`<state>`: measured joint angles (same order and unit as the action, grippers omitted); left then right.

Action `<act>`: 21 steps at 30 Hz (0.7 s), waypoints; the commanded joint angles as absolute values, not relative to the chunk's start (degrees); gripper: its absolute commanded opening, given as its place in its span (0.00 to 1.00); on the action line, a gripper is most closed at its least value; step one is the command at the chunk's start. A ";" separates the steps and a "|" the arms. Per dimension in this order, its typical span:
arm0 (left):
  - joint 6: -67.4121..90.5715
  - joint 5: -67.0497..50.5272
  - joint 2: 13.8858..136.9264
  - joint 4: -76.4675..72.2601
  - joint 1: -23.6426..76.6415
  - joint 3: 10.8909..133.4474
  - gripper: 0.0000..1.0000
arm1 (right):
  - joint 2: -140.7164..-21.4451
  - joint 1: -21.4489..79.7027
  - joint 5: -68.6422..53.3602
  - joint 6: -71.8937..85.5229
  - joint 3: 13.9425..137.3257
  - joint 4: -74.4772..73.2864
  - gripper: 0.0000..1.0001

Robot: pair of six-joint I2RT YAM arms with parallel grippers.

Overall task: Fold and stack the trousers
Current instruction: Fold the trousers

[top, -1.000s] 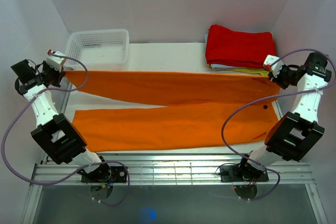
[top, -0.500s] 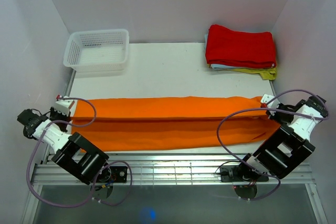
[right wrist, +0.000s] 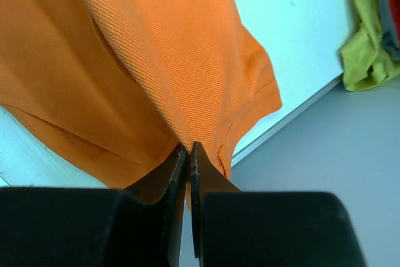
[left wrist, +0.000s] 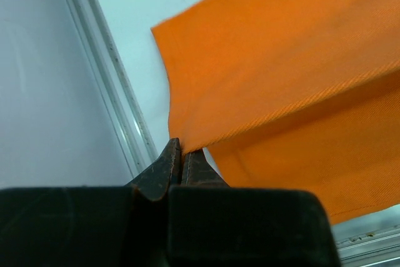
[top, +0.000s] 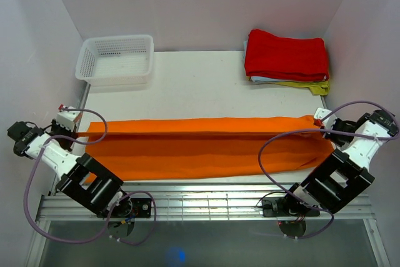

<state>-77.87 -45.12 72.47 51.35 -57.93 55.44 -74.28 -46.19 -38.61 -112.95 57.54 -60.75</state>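
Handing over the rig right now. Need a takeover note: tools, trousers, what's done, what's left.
Left tool: shut on the trousers, left end, by the left edge of the table.
Right tool: shut on the right end.
Trousers: one long strip across the near half of the table, one leg being folded over the other.
Under way: lengthwise fold.
Left: release, fold crosswise, then stack, probably on the red pile at far right.
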 commanded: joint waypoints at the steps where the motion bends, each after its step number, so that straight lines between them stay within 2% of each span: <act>1: -81.03 -45.00 69.70 54.37 -59.50 62.57 0.00 | -74.18 -47.72 -36.13 -116.36 63.37 -60.99 0.08; 6: -91.31 -41.50 65.93 61.70 -61.43 58.73 0.00 | -73.04 -49.57 -32.00 -124.00 58.64 -61.09 0.08; 10: -99.83 -33.85 63.72 61.97 -61.87 47.05 0.00 | -70.76 -49.75 -27.43 -127.96 49.68 -56.79 0.08; 13: -102.31 -28.75 66.26 54.98 -61.79 37.11 0.00 | -69.79 -49.66 -23.30 -130.33 40.63 -49.08 0.08; 17: -96.61 -24.71 75.21 44.05 -61.09 32.43 0.00 | -71.62 -49.48 -20.31 -129.56 35.95 -43.86 0.08; 21: -86.50 -22.94 91.09 39.38 -59.60 40.13 0.00 | -76.01 -47.73 -19.34 -122.71 37.87 -40.52 0.08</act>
<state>-92.16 -30.98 78.94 53.49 -60.64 38.61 -73.65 -48.73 -23.20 -113.36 35.90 -47.09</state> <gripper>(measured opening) 0.031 0.084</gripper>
